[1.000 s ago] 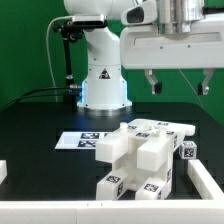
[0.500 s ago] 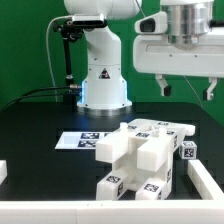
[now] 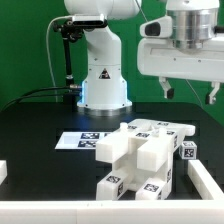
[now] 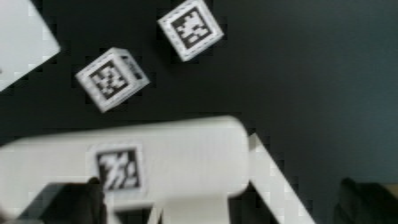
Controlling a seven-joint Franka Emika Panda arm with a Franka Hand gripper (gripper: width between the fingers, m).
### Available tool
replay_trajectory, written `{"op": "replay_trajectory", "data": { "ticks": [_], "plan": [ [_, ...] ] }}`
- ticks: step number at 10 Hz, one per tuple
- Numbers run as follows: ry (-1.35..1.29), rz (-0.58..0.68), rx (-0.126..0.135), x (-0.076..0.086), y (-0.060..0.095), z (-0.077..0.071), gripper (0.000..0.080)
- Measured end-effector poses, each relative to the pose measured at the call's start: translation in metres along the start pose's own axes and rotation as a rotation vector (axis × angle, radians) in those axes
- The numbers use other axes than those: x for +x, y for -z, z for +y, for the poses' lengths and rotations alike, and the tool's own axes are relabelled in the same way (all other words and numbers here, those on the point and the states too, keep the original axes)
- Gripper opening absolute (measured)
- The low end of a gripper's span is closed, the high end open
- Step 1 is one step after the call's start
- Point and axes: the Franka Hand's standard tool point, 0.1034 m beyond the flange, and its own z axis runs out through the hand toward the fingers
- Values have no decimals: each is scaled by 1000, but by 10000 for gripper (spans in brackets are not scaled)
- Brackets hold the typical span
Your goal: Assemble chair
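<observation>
Chair parts (image 3: pixel 140 155): white blocky pieces with black-and-white tags, heaped together on the table near its front edge, a little toward the exterior view's right; none of them is held.
Small cube (image 3: pixel 189 150): sits at the heap's edge on the exterior view's right, with a tag facing the camera; whether it touches the heap cannot be told.
Gripper (image 3: pixel 188 93): hangs in the air above and behind the heap, on the exterior view's right, well apart from every part.
Fingers (image 3: pixel 167 90): point down and are spread wide, with nothing between them.
Marker board (image 3: pixel 72 140): lies flat on the table just behind the heap, toward the exterior view's left, in front of the arm base.
Arm base (image 3: pixel 103 85): white, stands at the back of the table.
Table (image 3: pixel 35 125): black, matte.
White block (image 4: pixel 169 160): blurred in the wrist view, rounded, carries one tag, sits raised above the dark surface with the dark fingertips to either side of it.
Tagged squares (image 4: pixel 114 78): two, apart from the white block; which pieces they are cannot be told.
</observation>
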Motion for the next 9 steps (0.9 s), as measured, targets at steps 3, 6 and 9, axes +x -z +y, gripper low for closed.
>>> {"op": "replay_trajectory", "data": {
  "ticks": [3, 6, 9],
  "plan": [
    [26, 33, -25, -28, -50, 5, 649],
    [36, 60, -38, -40, -79, -1, 649],
    [37, 61, -55, -38, -93, 1, 649]
  ]
}}
